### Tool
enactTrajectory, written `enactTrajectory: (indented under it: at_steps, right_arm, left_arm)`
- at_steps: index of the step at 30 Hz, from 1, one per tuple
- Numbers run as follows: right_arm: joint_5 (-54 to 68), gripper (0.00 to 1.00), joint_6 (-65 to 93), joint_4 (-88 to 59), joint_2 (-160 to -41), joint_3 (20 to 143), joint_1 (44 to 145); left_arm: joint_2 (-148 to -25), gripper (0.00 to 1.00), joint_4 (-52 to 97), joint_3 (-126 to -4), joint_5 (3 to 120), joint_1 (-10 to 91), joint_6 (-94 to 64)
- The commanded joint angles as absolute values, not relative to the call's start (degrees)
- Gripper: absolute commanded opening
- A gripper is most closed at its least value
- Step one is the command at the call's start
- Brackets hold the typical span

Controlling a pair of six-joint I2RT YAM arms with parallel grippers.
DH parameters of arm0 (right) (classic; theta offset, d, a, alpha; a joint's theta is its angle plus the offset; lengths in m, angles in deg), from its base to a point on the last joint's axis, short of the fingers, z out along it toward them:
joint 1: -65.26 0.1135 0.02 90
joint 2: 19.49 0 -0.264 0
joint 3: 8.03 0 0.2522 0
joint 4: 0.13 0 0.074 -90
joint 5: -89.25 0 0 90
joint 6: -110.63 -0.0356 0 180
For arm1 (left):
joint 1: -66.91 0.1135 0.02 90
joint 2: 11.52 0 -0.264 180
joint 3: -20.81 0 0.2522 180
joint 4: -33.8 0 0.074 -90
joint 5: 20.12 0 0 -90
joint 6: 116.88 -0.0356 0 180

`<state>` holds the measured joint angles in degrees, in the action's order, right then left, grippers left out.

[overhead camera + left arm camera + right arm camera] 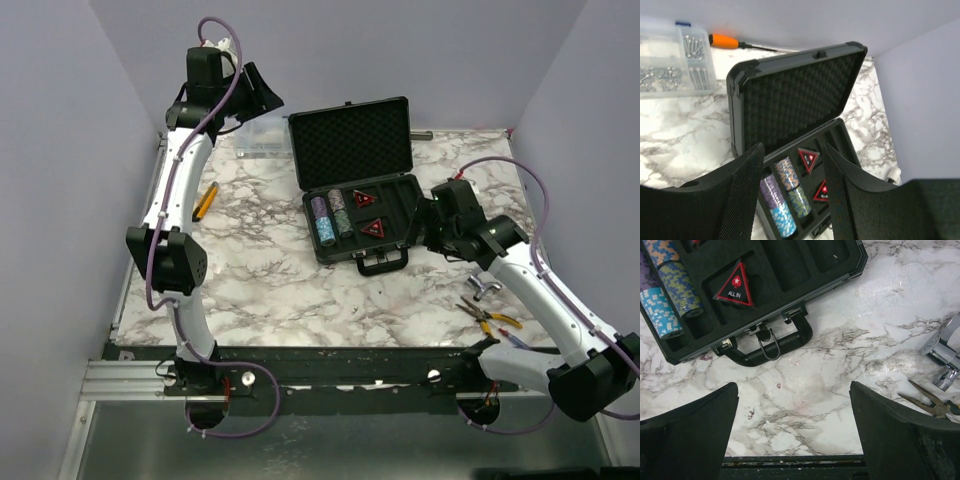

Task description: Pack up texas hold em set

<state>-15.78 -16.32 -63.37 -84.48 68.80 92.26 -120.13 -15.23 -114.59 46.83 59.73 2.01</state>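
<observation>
Left claw half open, right claw wide, both empty. Briefcase lid stands just ahead of left claw. Best push its top edge down squarely.

- The briefcase lies open toward the rear centre of the desk, with its lid raised at the far side and its handle facing the near edge.
- In its tray, chip stacks lie in the left slots. Two triangles sit just right of them, one behind the other.
- An organiser box sits behind and left of the case, and a screwdriver lies well to the left.
- Pliers lie near the front right, with a metal fitting just behind them.
</observation>
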Motion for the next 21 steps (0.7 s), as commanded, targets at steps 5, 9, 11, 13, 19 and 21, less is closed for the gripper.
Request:
enactTrajectory:
  at_steps: [5,9,11,13,19,21]
  right_arm:
    - [-16.4,0.93,-12.9,-61.8,-87.0,66.0,92.2]
    - [-16.8,0.92,-11.7,-61.2,-87.6,65.5,92.2]
    - [-17.1,0.92,-11.3,-61.1,-87.5,65.1,92.2]
    - [-17.2,0.92,-10.9,-60.8,-87.5,64.7,92.2]
    - [-17.1,0.92,-10.3,-60.7,-87.6,63.8,92.2]
    - [-17.0,0.92,-10.1,-60.7,-87.5,63.7,92.2]
  left_arm:
    - [-131.3,0.51,-14.5,-126.9,39.5,62.8,8.3]
    - [-134.3,0.51,-11.5,-127.0,37.4,64.3,11.7]
    - [-135.5,0.51,-10.1,-127.0,36.6,64.9,13.2]
    - [-136.7,0.51,-8.5,-127.0,35.4,65.4,14.3]
    - [-140.9,0.52,-2.5,-126.8,31.2,67.7,19.1]
    - [-142.4,0.52,0.3,-126.7,29.7,68.6,21.3]
